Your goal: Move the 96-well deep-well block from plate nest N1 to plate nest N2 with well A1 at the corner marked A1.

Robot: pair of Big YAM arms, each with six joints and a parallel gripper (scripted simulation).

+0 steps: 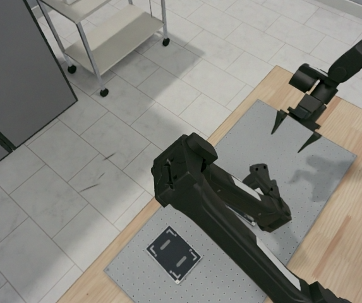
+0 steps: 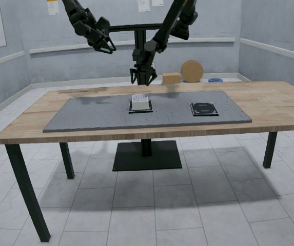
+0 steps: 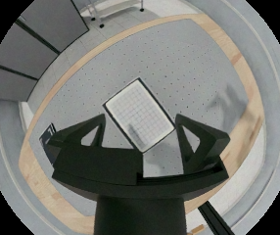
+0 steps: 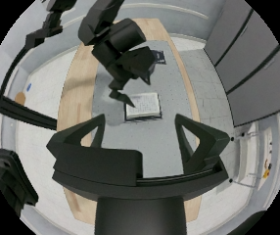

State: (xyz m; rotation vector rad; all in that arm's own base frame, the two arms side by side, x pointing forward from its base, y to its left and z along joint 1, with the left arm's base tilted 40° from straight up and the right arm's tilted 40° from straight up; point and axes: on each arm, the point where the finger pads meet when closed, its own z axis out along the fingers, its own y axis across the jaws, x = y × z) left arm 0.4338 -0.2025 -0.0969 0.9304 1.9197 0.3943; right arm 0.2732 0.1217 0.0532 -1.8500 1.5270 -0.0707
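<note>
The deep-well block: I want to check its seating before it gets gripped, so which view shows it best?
The left wrist view: the block shows its whole top there. Exterior shows its side and top, smaller; right wrist shows it small and oblique; top hides it behind an arm.

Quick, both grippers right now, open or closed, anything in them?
Left gripper: open, holding nothing, above the white block.
Right gripper: open, holding nothing.
</note>
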